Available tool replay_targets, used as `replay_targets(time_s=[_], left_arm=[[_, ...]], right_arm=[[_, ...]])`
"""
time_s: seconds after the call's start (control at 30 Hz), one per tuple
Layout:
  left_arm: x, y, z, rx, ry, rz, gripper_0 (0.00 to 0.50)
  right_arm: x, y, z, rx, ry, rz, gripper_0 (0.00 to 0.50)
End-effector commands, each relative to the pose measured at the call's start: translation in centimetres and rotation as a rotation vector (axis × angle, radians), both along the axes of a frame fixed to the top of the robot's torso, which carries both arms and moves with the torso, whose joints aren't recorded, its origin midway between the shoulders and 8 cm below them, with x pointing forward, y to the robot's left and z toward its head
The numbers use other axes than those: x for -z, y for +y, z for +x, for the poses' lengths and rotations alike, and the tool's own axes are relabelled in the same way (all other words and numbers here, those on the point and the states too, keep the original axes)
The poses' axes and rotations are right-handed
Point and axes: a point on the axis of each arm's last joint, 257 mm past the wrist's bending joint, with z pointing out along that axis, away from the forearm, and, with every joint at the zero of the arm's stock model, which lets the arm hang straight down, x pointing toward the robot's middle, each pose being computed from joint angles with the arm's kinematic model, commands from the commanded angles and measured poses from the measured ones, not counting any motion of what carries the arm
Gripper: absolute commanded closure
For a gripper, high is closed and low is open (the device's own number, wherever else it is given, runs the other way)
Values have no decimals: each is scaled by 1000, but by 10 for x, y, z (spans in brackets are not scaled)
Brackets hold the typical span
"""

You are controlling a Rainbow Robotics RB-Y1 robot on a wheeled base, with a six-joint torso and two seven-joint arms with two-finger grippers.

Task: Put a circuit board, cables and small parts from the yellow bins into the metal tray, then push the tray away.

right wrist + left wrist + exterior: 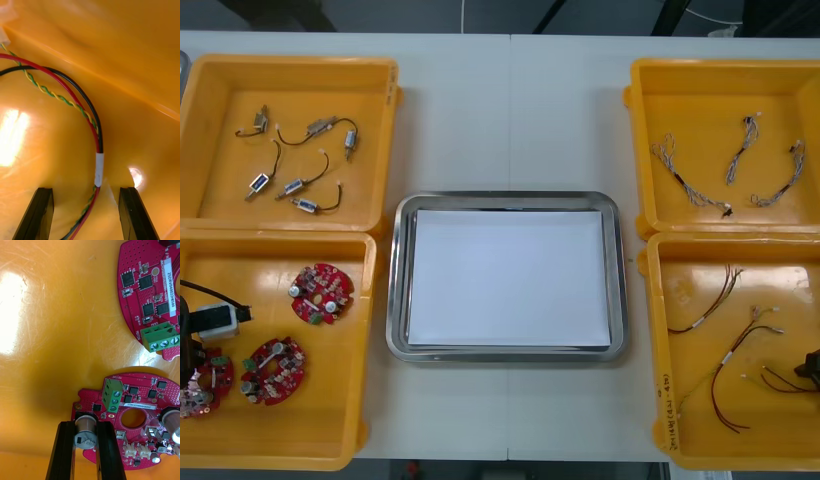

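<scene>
Clamping a silver cylinder [85, 433] that stands on a board [131, 416], the left gripper [85, 427] has its fingers [65, 453] pressed against the cylinder's two sides. We see a second board [150, 296] just beyond the first, not touching it. In the front view we find the left gripper [192, 345] low in the near left bin [280, 450], which holds three boards [321, 293] in all.

The right gripper [86, 189] is spread wide and grasps nothing. Its fingers [37, 213] straddle one cable [98, 168], a bundle of red, black and twisted yellow-green strands with a white band, lying on the bin floor. In the front view the right gripper [810, 368] is at the outer edge of the near right bin [660, 400], where we count at least three cables [710, 300].

The far right bin [640, 80] holds three blue and white cables [690, 182]. The far left bin [200, 70] holds about six small metal parts [295, 186] with black leads. One tray [395, 270], white inside, lies between the four bins.
</scene>
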Motion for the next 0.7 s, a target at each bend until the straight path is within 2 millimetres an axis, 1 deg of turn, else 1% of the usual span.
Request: replay_targets(time_s=[0.03, 0.17, 0.33, 0.37, 0.4, 0.43, 0.47, 0.5, 0.53, 0.7], left_arm=[[-16, -3, 16, 17, -40, -3, 500], [-29, -1, 21, 6, -47, -2, 500], [-52, -2, 26, -6, -57, -5, 500], [-56, -2, 27, -9, -61, -6, 500], [-58, -3, 28, -9, -65, -10, 500], [-62, -4, 30, -13, -72, -14, 500], [-67, -6, 33, -16, -81, -20, 500], [-70, -6, 34, -17, -85, -23, 500], [-75, -8, 36, -22, -96, -31, 500], [-94, -20, 40, -87, -109, -63, 500]], right_arm=[[15, 2, -15, 46, 34, 17, 0], [16, 2, -16, 46, 36, 17, 0], [17, 2, -17, 43, 40, 16, 0], [17, 2, -17, 41, 40, 16, 132], [17, 2, -17, 42, 39, 16, 220], [17, 2, -17, 41, 40, 15, 357], [17, 2, -18, 39, 41, 17, 449], [17, 3, -18, 39, 41, 19, 493], [18, 4, -18, 38, 40, 21, 500], [15, 0, -17, 41, 35, 19, 500]])
